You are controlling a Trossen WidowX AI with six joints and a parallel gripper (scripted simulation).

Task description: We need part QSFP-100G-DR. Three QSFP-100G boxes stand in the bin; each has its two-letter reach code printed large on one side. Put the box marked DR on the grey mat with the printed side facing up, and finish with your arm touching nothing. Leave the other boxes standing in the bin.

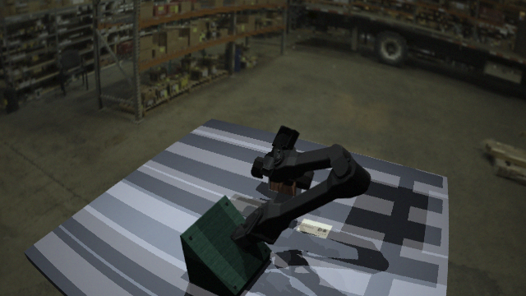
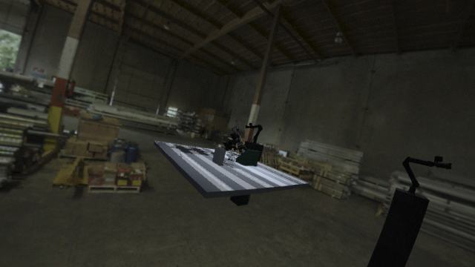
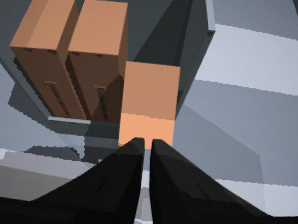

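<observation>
Three orange-brown boxes are in the grey bin [image 3: 210,19] [image 2: 218,156]: an upright left box [image 3: 42,25], an upright middle box [image 3: 97,29] and a right box [image 3: 151,90] tipped toward my fingers, out over the bin's front rim. The right box is apart, nearer my fingers than the other two. No printed code is visible on any box. My gripper [image 3: 147,148] is shut, with a thin gap between the fingertips and nothing held. The tips overlap the near edge of the right box's top in the wrist view; contact cannot be told. I cannot clearly make out the grey mat.
A pale card [image 1: 315,228] marked DR lies on the striped table [image 1: 136,210], beside the arm. The green wedge-shaped base [image 1: 218,234] carries the arm. The bin's side wall rises right of the right box. The arm hides much of the bin in the top view.
</observation>
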